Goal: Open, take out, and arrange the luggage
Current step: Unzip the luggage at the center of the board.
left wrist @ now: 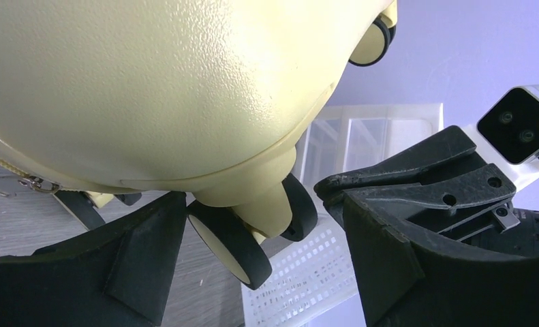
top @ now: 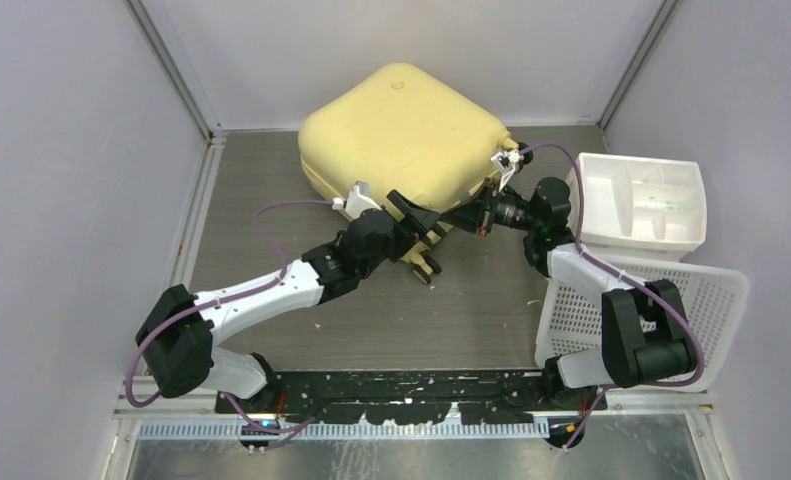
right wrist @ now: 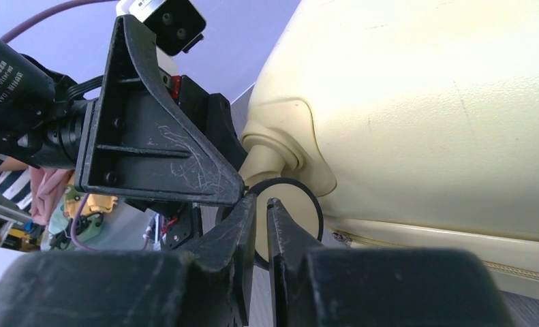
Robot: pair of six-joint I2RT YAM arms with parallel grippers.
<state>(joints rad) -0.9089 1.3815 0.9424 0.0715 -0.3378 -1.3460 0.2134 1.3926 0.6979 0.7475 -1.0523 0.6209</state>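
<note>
I read the job as barely begun. The luggage (top: 401, 130) lies flat on the counter (top: 271, 180), just beyond both sets of fingers. Its shell is closed, and on the stretch of seam I can see in the left wrist view the zip pull (left wrist: 31, 182) hangs against shut teeth. Nothing is out of it.

My left gripper (top: 423, 240) has its fingers spread wide, one on each side of the caster wheel (left wrist: 229, 248) at the case's near corner. They bracket the wheel and I see no contact with it.

My right gripper (right wrist: 263, 201) has its fingers narrow, nearly together, with nothing visible between them. Their tips sit right in front of that same wheel. I cannot tell whether they touch it.

The white basket (top: 706, 290) and the drawer bin (top: 671, 235) stand behind the right fingers, well apart from the case.

Everything is left to do, as I judge it: run the zip round, lift the lid, take out what is inside and arrange it. I cannot see the contents from here.
</note>
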